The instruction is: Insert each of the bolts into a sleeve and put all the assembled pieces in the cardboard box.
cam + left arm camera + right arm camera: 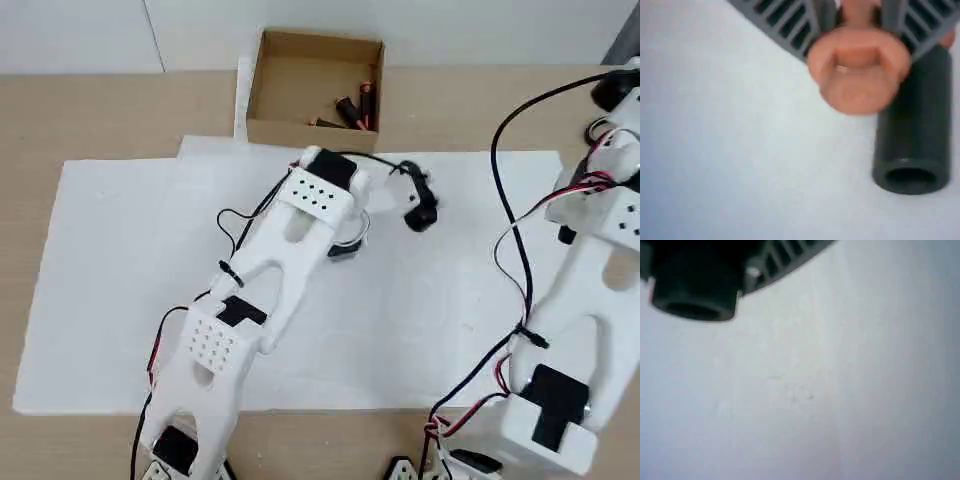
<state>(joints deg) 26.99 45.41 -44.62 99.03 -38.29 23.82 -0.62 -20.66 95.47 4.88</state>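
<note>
My left gripper [858, 14] is shut on an orange bolt [858, 75], its flanged head pointing toward the camera between grey ribbed fingers [782, 20]. Right beside the bolt, a black sleeve [913, 135] lies on the white sheet with its open end facing the camera. In the high view this arm's wrist [325, 195] hangs over the sheet's middle, just below the cardboard box [262, 80]. My right gripper [695, 255] is shut on another black sleeve [692, 287], held a little above the sheet beside a ribbed finger [785, 257]. Orange-and-black assembled pieces [355, 108] lie in the box.
A white sheet [120, 280] covers most of the wooden table [90, 110]. The right arm [600, 260] stands along the table's right edge, with cables [505, 210] looping over the sheet. A black camera on a cable [421, 213] hangs right of the left wrist.
</note>
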